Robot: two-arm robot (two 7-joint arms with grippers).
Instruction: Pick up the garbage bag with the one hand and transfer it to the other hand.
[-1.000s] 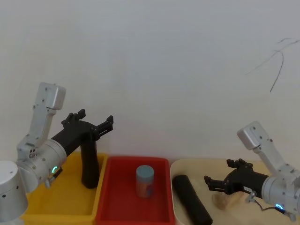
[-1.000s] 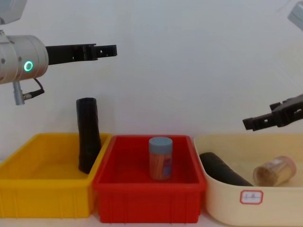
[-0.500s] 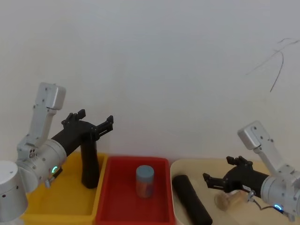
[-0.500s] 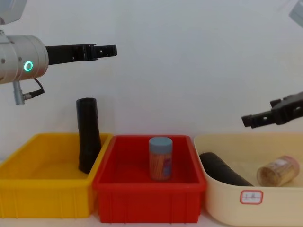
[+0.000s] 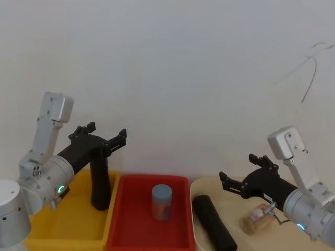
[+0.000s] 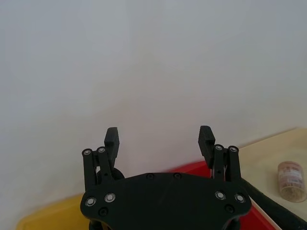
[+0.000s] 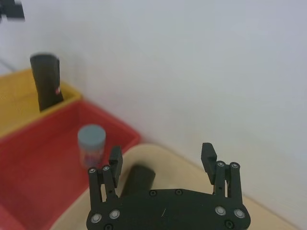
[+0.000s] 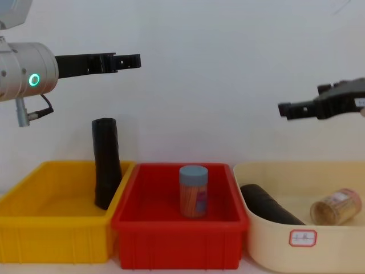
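Note:
The garbage bag (image 5: 213, 224) (image 8: 268, 205) (image 7: 136, 178), a thick matte black roll, lies slanted in the cream bin (image 8: 342, 245). Nothing holds it. My right gripper (image 5: 238, 171) (image 8: 288, 108) (image 7: 162, 155) hangs open and empty well above that bin, pointing toward the middle. My left gripper (image 5: 107, 133) (image 8: 128, 60) (image 6: 159, 136), on the green-ringed arm, stays high over the yellow bin (image 8: 51, 240), open and empty.
A second black roll (image 5: 99, 183) (image 8: 106, 165) stands upright in the yellow bin's right corner. A blue-lidded jar (image 5: 162, 202) (image 8: 193, 191) stands in the red bin (image 8: 179, 245). A clear jar (image 5: 256, 219) (image 8: 335, 205) lies beside the garbage bag. A white wall is close behind.
My right gripper has risen higher above the cream bin and moved toward the middle, still open and empty. The left arm and both rolls have not moved.

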